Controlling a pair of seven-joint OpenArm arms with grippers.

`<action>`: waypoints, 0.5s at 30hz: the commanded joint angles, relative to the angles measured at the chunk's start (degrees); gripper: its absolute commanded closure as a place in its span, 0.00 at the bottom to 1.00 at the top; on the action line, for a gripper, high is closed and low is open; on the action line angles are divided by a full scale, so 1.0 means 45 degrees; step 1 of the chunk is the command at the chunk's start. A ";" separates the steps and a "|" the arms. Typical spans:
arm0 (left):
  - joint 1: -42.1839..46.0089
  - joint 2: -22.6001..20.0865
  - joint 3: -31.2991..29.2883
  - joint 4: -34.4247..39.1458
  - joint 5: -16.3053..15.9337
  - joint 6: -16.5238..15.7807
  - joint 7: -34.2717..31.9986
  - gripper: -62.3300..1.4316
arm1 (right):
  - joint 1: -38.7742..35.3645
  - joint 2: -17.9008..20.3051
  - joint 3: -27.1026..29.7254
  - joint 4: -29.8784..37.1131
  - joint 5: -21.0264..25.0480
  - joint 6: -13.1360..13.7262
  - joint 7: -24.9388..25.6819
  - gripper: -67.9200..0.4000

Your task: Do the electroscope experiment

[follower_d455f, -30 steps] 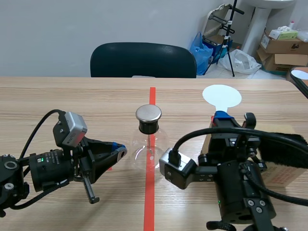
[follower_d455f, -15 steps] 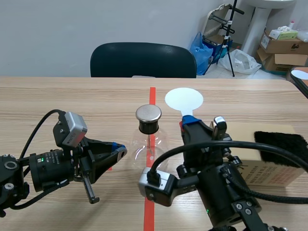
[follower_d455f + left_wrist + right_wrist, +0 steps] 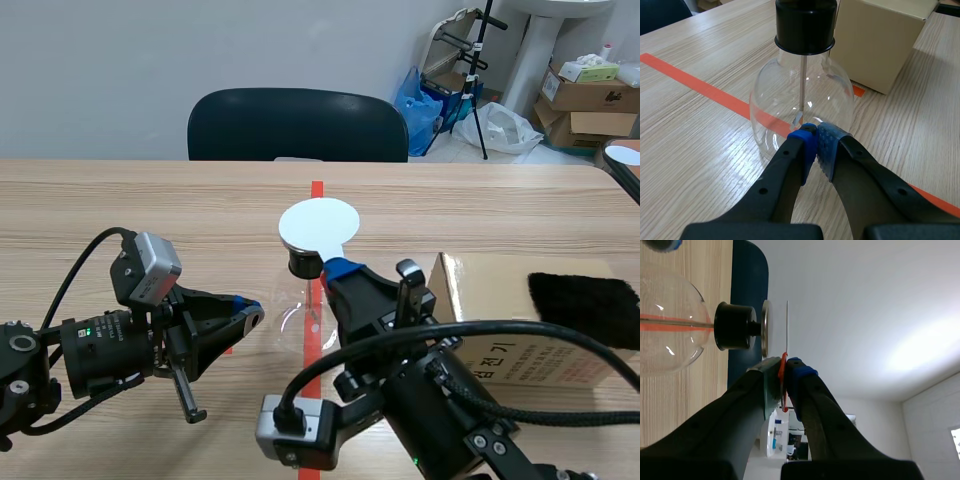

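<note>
The electroscope is a round glass flask (image 3: pixel 310 300) with a black stopper (image 3: pixel 305 264), standing on the red tape line at mid-table. My right gripper (image 3: pixel 335 268) is shut on the red handle (image 3: pixel 783 371) of a white disc paddle (image 3: pixel 318 222). The paddle hovers flat just above the electroscope's metal cap (image 3: pixel 764 329), with a small gap between them. The flask (image 3: pixel 665 325) and stopper (image 3: pixel 732 326) lie beyond my right fingers. My left gripper (image 3: pixel 250 315) rests low at the flask's left side, shut on nothing. Its pads (image 3: pixel 816 142) sit close to the glass (image 3: pixel 802 100).
A cardboard box (image 3: pixel 500 310) stands right of the flask, with a black cloth (image 3: pixel 585 295) on its top. The same box (image 3: pixel 880 35) shows beyond the flask in the left wrist view. A dark chair (image 3: pixel 298 125) stands behind the table's far edge.
My right arm swung left, carrying the white paddle from above the box to over the electroscope's cap. The left arm stayed still.
</note>
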 commanded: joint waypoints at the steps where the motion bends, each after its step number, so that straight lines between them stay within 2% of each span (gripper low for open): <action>1: -0.0034 0.0034 -0.0083 0.0287 -0.0175 -0.0068 -0.0175 0.93 | 0.0121 0.0136 0.0083 0.0209 -0.0009 -0.0170 0.0155 0.98; 15: -0.0029 0.0034 -0.0083 0.0287 -0.0170 -0.0117 -0.0175 0.93 | 0.0121 0.0136 0.0083 0.0209 -0.0009 -0.0170 0.0253 0.98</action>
